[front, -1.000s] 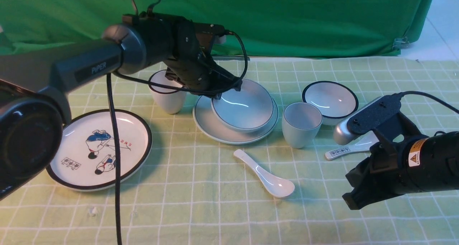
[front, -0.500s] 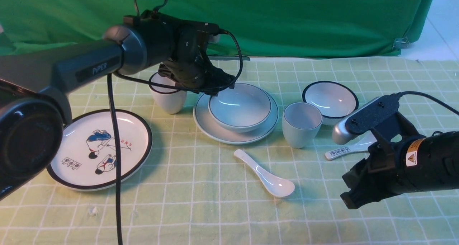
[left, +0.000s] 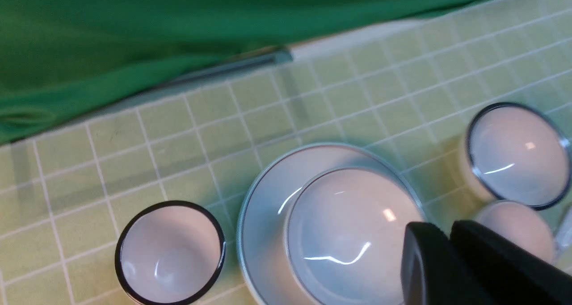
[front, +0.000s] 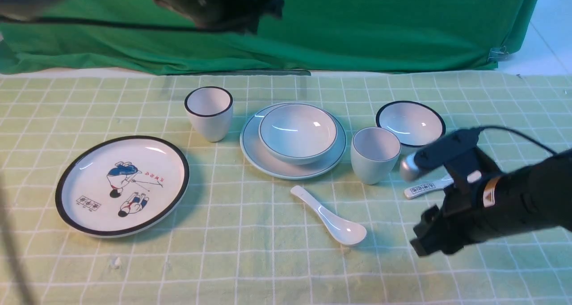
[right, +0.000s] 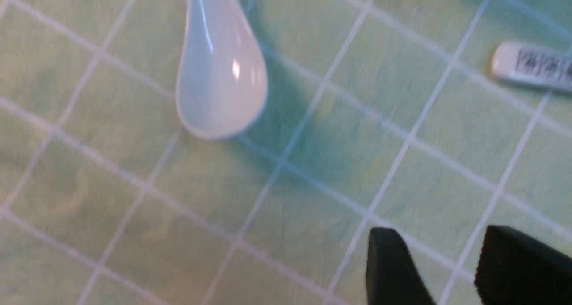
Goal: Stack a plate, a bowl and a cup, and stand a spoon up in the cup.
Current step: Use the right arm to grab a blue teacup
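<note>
Front view: bowl (front: 298,133) seated on plate (front: 254,155), cup (front: 374,155) just beside it, spoon (front: 330,216) flat on the cloth (front: 250,260).
Near the spoon the right gripper (right: 444,242) is held parted and empty; the left gripper (left: 442,233), raised above the bowl, is closed on nothing. The labelled spoon (front: 422,190) nearby could be grasped by mistake.

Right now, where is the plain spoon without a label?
In the front view the spoon lies flat on the cloth, right of centre, nearer the camera than the plate and cup.

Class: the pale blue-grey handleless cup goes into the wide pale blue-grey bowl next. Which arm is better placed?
Right. The right gripper is open and low, near the cup; the left gripper is shut, high above the bowl.
</note>
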